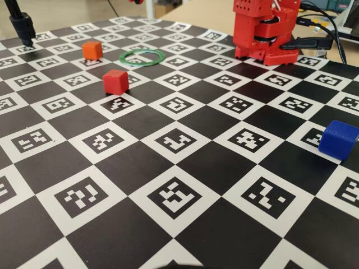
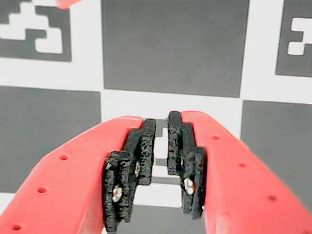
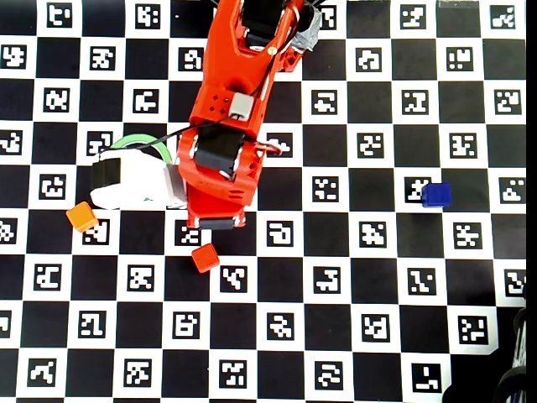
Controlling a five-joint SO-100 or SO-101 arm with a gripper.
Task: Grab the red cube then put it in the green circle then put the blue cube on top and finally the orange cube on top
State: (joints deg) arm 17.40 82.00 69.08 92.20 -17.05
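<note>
- Fixed view: red cube [image 1: 116, 82] sits on the checkered board [image 1: 185, 168], just in front of and a little left of the green circle [image 1: 142, 56], apart from it. The orange cube [image 1: 92, 49] lies left of the ring, and the blue cube [image 1: 338, 137] is well apart at the right edge. The arm's red base [image 1: 263, 31] stands behind the ring to the right; the fingers themselves are not visible here.
- Wrist view: the gripper [image 2: 161, 146] points down at bare board, its black pads [image 2: 139, 156] set close with only a narrow slit between them and nothing held. No cube appears between the jaws (the red cube's edge shows ahead of them at the top left corner).
- Overhead view: the arm [image 3: 226, 126] reaches down the picture over the board, partly hiding the green circle [image 3: 134, 143] at its left. The red cube [image 3: 205, 258] lies just beyond the arm's lower end, slightly toward the left and turned a bit diagonal to the squares. The orange cube [image 3: 82, 217] is farther left, the blue cube [image 3: 435, 194] far right.
- Judgement: the coming grab depends on that small forward gap; the fingers would need to widen, then come down over the red cube.
</note>
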